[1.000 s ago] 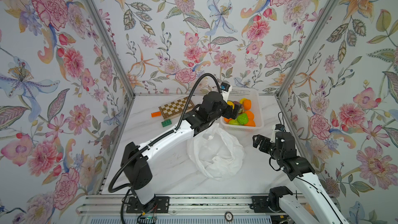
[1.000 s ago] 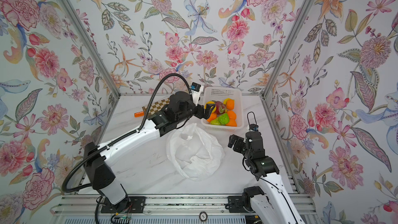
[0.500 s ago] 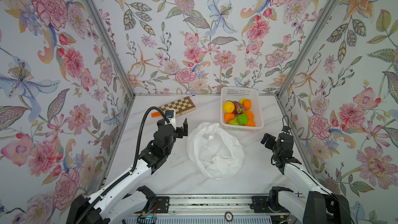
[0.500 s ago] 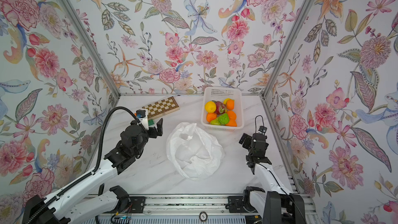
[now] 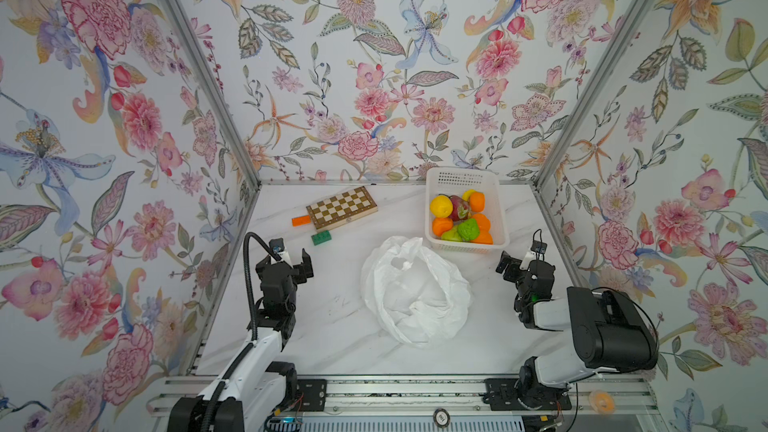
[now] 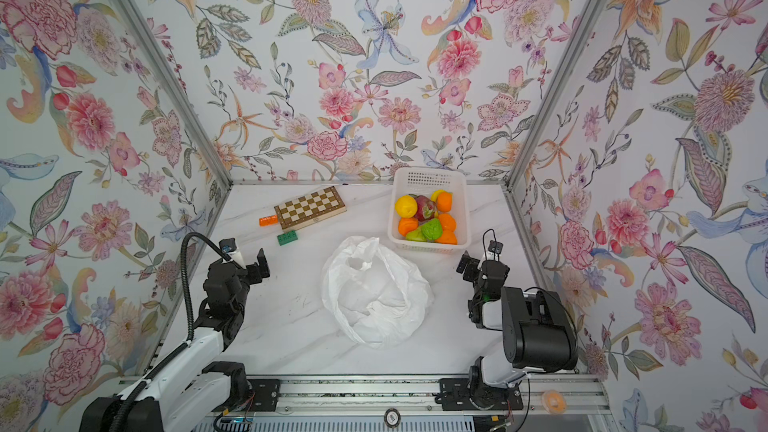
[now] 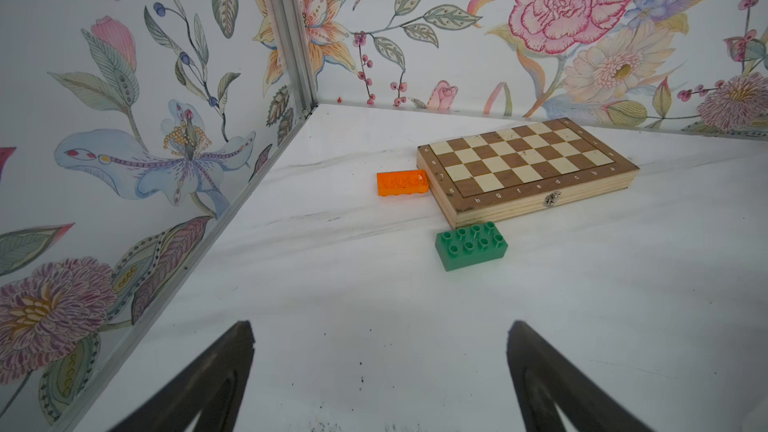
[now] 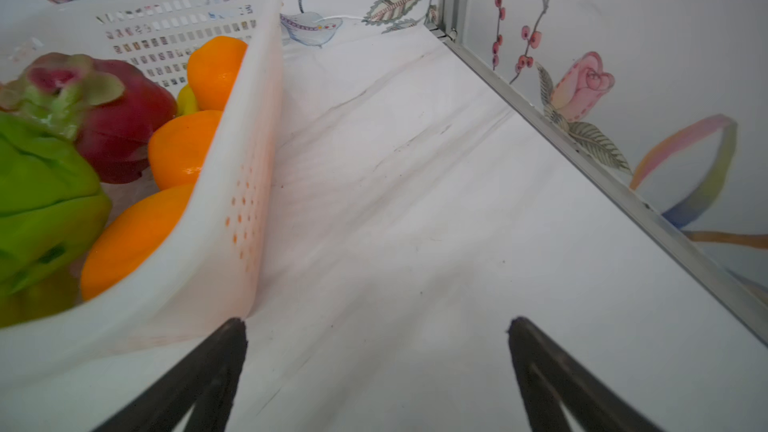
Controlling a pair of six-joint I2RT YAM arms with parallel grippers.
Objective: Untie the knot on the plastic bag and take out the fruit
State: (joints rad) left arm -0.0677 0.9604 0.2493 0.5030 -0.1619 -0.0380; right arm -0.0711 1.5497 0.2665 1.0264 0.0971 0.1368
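The plastic bag (image 5: 415,290) (image 6: 376,292) lies crumpled and slack in the middle of the table in both top views; I see no knot on it. The fruit sits in the white basket (image 5: 461,173) behind it: a yellow one (image 5: 441,206), a dragon fruit (image 5: 459,207) (image 8: 120,118), oranges (image 5: 477,201) (image 8: 178,147) and a green one (image 5: 468,229) (image 8: 45,193). My left gripper (image 5: 289,264) (image 7: 380,334) hangs open and empty left of the bag. Right of it, my right gripper (image 5: 521,263) (image 8: 376,328) is open and empty beside the basket's near corner.
A folded wooden chessboard (image 5: 341,213) (image 7: 528,168) lies at the back left, with an orange brick (image 5: 301,221) (image 7: 402,182) and a green brick (image 5: 321,238) (image 7: 471,245) beside it. Flowered walls close in the table on three sides.
The left arm has pulled back from over the basket to the table's left side. The right arm has folded back toward the right front. Bag and fruit have not moved.
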